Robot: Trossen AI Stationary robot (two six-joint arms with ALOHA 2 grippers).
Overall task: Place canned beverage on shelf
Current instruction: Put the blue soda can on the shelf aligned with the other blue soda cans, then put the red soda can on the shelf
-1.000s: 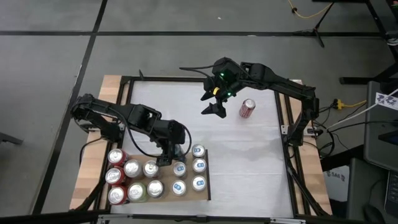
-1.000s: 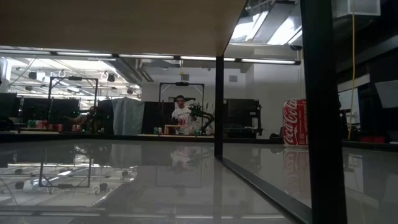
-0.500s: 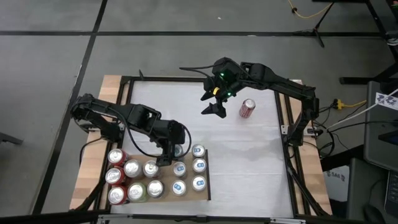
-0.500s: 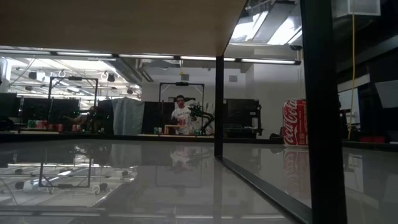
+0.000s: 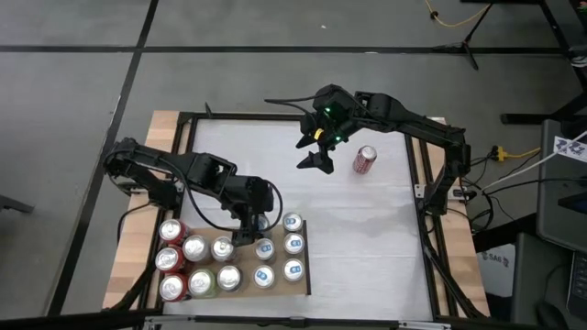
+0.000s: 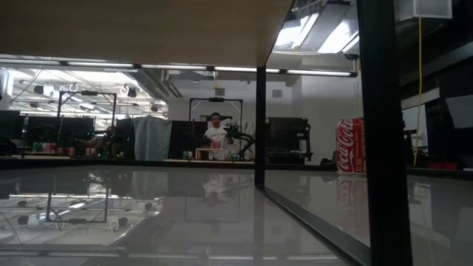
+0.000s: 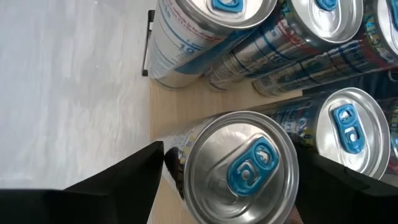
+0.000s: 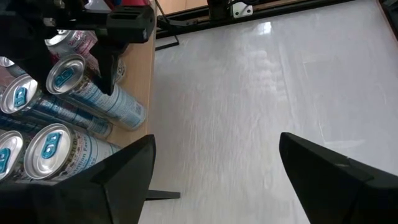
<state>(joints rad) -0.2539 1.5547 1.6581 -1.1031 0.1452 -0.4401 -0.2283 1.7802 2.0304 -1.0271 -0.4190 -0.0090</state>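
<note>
White table inside a dark frame, on grey floor; the low view looks across its glossy top to a dim workshop where a person stands far off. Shelf sits at the near left corner, crowded with upright cans. Left hand hovers over a blue-tabbed can on the shelf's far edge, fingers parted on either side, not pressing it. Right hand hangs open over the far table, beside a red can well apart from the shelf.
</note>
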